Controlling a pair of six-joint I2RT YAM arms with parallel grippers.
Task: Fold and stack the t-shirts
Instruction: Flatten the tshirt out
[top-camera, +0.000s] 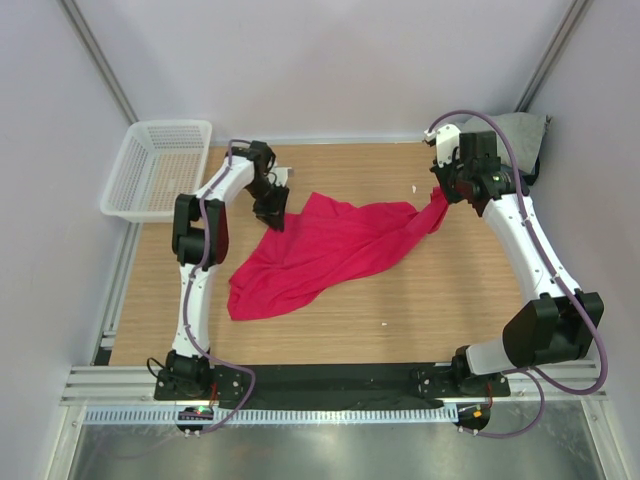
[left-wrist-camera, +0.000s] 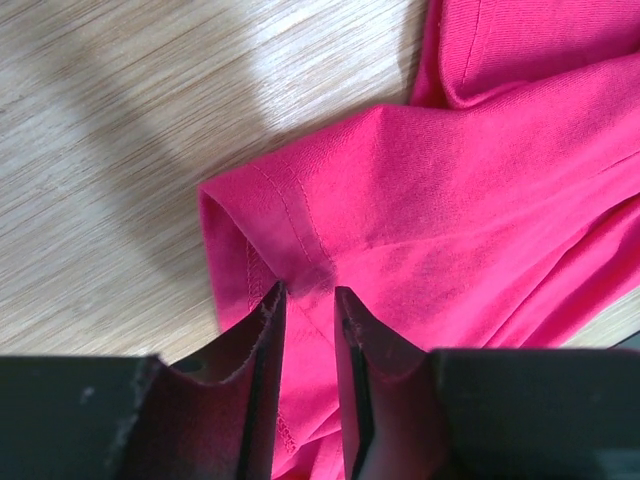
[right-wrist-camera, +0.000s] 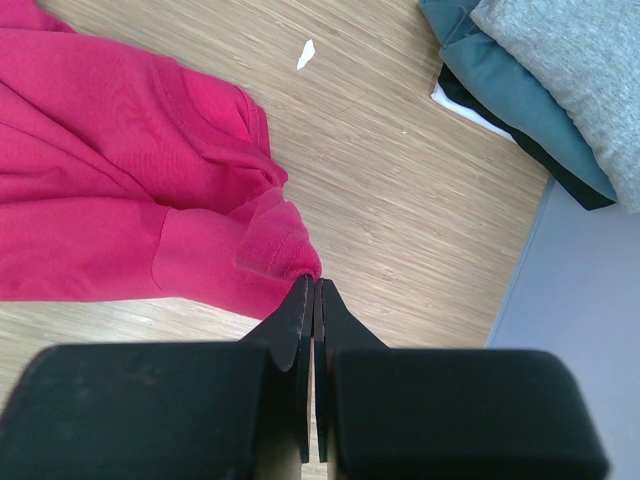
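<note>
We see a wood-grain bench (top-camera: 440, 300) boxed in by pale lilac walls, with one crimson-pink t-shirt (top-camera: 320, 250) spread loosely across it.

The left gripper (top-camera: 272, 212) sits at the shirt's far-left edge; its wrist camera shows the fingers (left-wrist-camera: 262, 340) drawn close with a stitched sleeve hem between them, not yet pinched. The right gripper (top-camera: 442, 195) is at the shirt's far-right corner, jaws pressed together on a fold of the cloth, which rises off the bench there. Only the overhead view shows the white mesh basket (top-camera: 160, 165), left of the shirt off the bench's far corner. The right wrist view alone shows that the folded stack (right-wrist-camera: 560, 80) right of the shirt has light grey on top, dark blue-grey beneath and a sliver of white at the bottom.
</note>
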